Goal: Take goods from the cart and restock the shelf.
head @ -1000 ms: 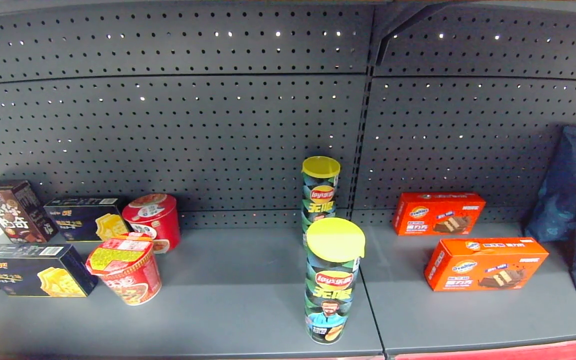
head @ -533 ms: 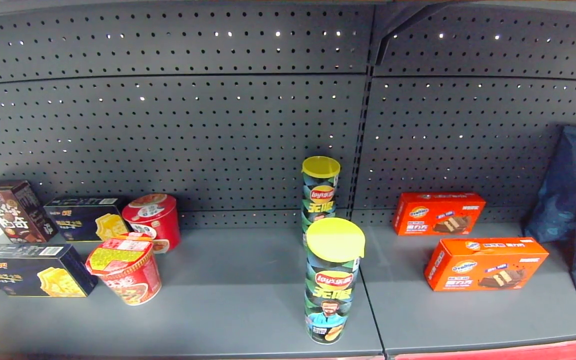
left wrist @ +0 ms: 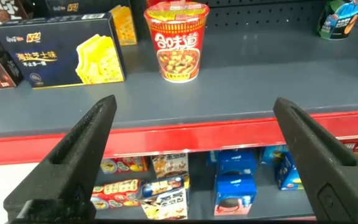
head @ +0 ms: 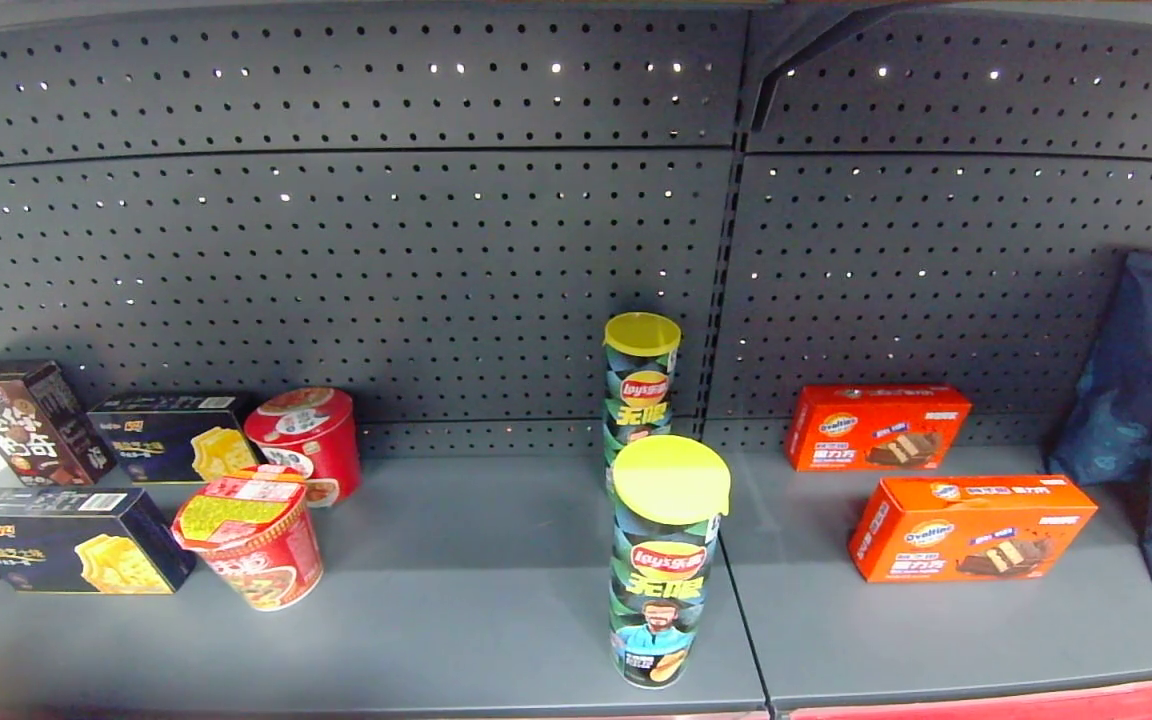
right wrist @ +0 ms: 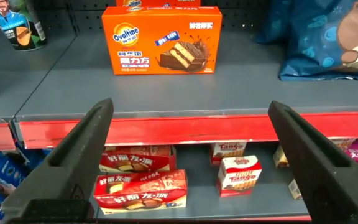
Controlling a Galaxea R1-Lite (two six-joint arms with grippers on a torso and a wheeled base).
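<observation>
Left gripper [left wrist: 194,104]: fingers wide apart, nothing between them. It hangs before the red front edge of the shelf [head: 496,600], facing the front cup [left wrist: 176,40] and a dark box [left wrist: 67,53].

Right gripper [right wrist: 190,106]: fingers wide apart, empty. It hangs before the same edge, facing the front orange box [right wrist: 160,40].

Goods on shelf:
- Front can [head: 667,570] stands upright near the middle seam, with the rear can [head: 641,390] straight behind it.
- Rear cup [head: 304,440] stands behind the front cup, at left.
- Rear orange box [head: 876,427] is by the back panel.
- Blue bags [head: 1146,400] are at the right end.

The lower shelf carries snack boxes [right wrist: 142,186].
</observation>
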